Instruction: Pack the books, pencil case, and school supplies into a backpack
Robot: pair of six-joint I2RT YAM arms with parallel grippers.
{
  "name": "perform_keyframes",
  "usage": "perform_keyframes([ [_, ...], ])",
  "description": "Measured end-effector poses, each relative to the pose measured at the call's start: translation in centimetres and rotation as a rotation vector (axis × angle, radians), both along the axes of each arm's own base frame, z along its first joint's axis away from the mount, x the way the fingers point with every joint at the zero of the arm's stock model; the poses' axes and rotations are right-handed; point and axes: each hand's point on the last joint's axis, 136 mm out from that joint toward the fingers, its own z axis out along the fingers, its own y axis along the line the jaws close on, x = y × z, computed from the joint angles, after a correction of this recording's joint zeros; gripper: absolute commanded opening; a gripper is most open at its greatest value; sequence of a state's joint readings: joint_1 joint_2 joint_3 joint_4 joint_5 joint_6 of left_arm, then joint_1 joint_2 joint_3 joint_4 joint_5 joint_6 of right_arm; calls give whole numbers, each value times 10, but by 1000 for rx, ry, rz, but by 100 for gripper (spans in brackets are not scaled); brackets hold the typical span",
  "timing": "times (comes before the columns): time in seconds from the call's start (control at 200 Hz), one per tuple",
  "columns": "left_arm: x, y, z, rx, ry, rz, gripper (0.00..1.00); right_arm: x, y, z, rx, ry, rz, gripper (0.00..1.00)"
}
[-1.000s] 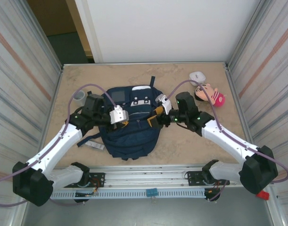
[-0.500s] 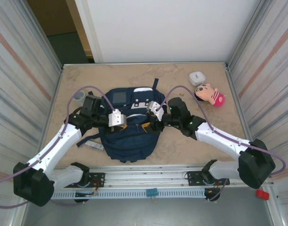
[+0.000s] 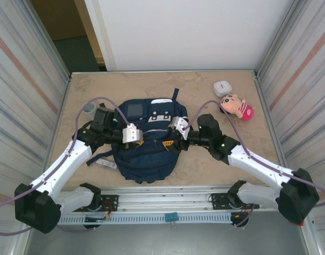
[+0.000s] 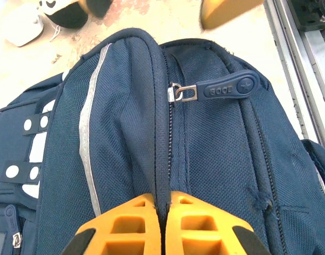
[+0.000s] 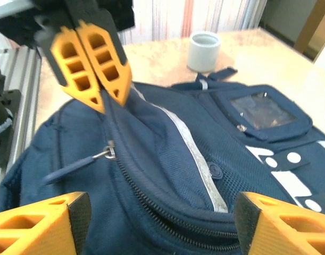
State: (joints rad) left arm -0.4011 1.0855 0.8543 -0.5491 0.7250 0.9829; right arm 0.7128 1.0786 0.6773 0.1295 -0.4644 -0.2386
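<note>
Backpack; left wrist, white case; right wrist, cup

The navy-blue backpack lies flat, front side up, carry loop toward the far side. It has white patches, a dark square patch and a thin pale stripe. Its zipper is closed

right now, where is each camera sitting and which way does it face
Top external: above and behind the bases, looking down on the backpack and table; left arm and right arm show.
Left wrist: on the left arm, facing along the backpack toward the zipper pull; its left gripper pinches the fabric.
Right wrist: on the right arm, facing across the backpack toward the grey cup; its right gripper stands open.
Shared: both wrist views show the zipper pull and left gripper.
</note>
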Motion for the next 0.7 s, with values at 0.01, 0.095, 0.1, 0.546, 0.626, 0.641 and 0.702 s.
perform_keyframes([
  [0.01,0,0,0,0,-1,0,0,-1,-1,2,5,-6,-1,75],
  [0.095,0,0,1,-1,-3,0,0,-5,-8,9,27,-40,-6,75],
  [0.1,0,0,1,-1,-3,0,0,-5,-8,9,28,-41,-6,75],
  [0.546,-6,-1,-1,-10,-22,-41,0,6,18,-13,-22,27,61,65],
  [0.626,-7,-2,-1,-14,-21,-45,0,9,23,-13,-30,24,72,54],
  [0.641,-7,-2,-1,-14,-21,-45,0,9,24,-12,-31,19,75,51],
  [0.702,-6,-2,0,-16,-24,-45,0,9,25,-14,-36,24,85,38],
])
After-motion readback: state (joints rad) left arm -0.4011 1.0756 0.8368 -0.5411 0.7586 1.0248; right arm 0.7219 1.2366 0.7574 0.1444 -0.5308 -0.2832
